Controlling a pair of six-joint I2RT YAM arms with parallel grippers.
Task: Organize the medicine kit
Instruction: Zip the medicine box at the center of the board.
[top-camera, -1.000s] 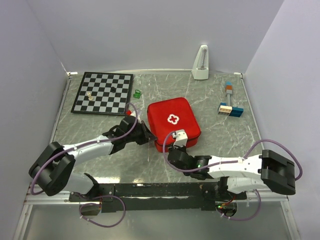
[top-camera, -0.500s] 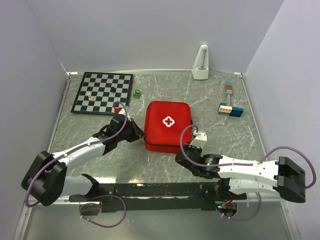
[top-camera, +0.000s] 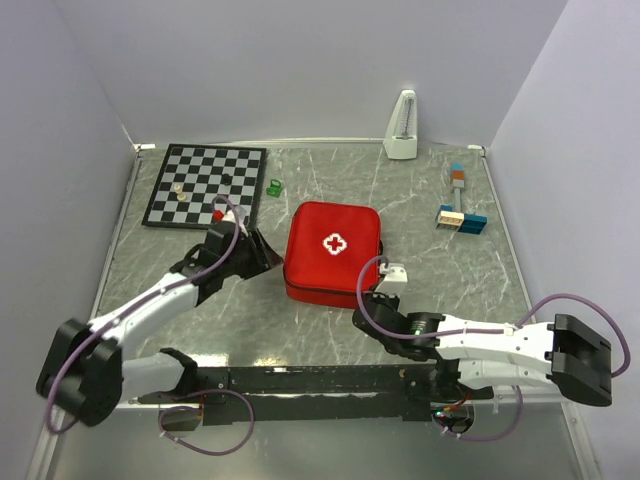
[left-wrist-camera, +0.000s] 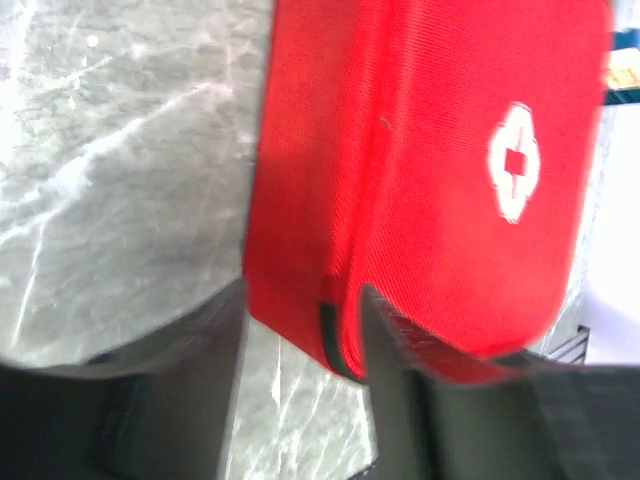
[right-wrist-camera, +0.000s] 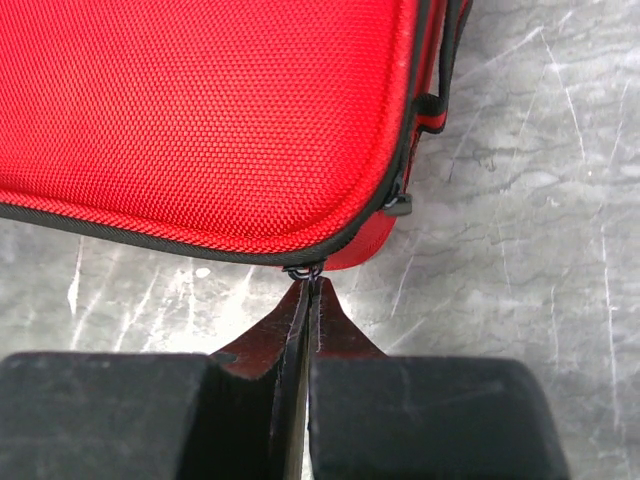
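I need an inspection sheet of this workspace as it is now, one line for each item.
Surface: grey marbled table.
Job's things: red medicine kit, lid down, lying flat.
Clutter: chessboard with small pieces, green object, white metronome, coloured blocks.
Grippers: left gripper open at the kit's corner; right gripper shut, apparently on the zipper pull.
Cables: purple cables loop off both arms.
Surroundings: plain pale walls; nothing else seen.

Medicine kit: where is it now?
In the top view, the medicine kit lies mid-table, right of the chessboard, between the left gripper and right gripper.
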